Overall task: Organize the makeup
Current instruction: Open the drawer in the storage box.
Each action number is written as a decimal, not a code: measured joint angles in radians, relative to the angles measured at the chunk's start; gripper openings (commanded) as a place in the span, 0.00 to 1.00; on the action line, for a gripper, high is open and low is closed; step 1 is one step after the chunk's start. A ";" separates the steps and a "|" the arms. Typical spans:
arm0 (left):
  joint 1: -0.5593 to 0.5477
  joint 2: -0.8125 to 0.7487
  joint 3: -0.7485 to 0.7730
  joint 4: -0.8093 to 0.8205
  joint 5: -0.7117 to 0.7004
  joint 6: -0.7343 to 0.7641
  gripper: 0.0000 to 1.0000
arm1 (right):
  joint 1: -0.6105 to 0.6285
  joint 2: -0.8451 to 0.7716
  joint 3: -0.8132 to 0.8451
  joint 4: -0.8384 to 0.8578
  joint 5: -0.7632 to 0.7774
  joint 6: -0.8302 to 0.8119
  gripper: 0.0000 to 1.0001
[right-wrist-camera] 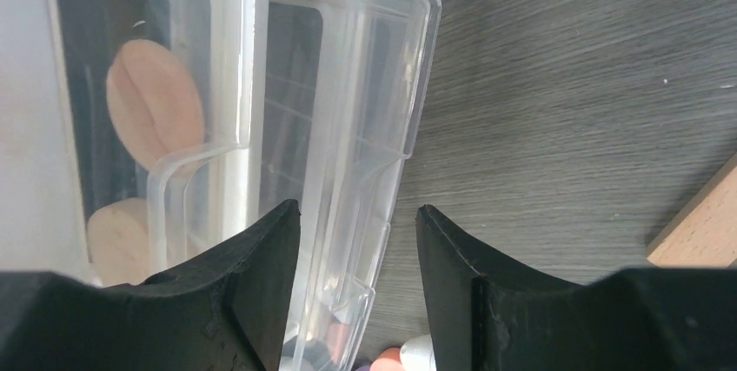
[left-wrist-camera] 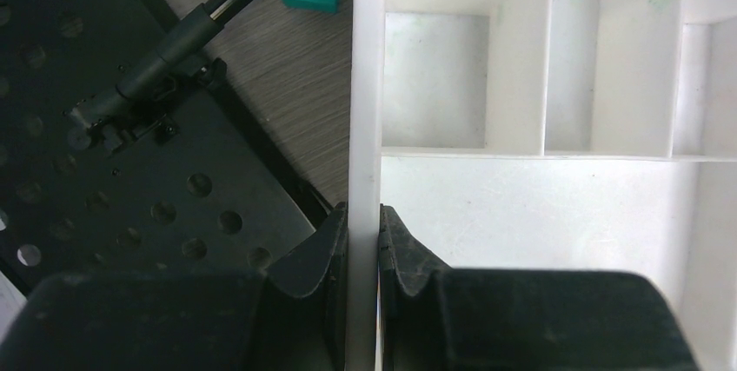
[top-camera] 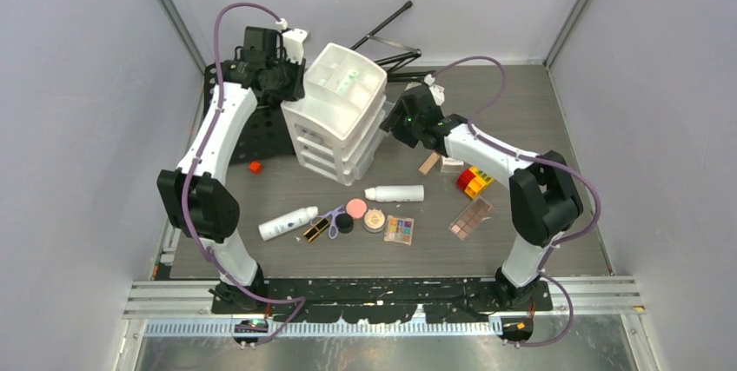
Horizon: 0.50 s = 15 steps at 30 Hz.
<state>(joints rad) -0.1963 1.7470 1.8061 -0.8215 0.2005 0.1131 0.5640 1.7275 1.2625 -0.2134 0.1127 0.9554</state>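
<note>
While my left gripper (left-wrist-camera: 363,241) pinched shut on the white plastic drawer organiser (left-wrist-camera: 365,84) by its rim, my right gripper (right-wrist-camera: 358,258), half open, straddled its clear plastic drawer front (right-wrist-camera: 348,110), seemingly gripping nothing. Loose makeup (top-camera: 375,220) lay lower centre of the top view; next I needed to close and pull squarely.

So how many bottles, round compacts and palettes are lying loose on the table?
White bottles: 2
Round compacts, pink, black, peach: 3
Palettes, multicolour, brown: 2
Total: 7

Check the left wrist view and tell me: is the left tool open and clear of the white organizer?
No, the left tool is shut on the white organizer, pinching its outer wall.
</note>
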 measured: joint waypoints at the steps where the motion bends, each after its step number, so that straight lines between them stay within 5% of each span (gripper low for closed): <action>1: 0.000 -0.001 -0.002 0.001 -0.002 0.000 0.14 | 0.002 0.013 0.014 -0.013 0.004 -0.007 0.57; 15: -0.006 -0.005 -0.006 0.004 -0.023 0.002 0.13 | 0.044 0.125 0.192 -0.226 0.124 -0.100 0.57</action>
<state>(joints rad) -0.2028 1.7424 1.8004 -0.8177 0.1780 0.1154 0.6079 1.8523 1.4540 -0.4393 0.2367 0.8551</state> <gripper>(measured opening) 0.150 0.569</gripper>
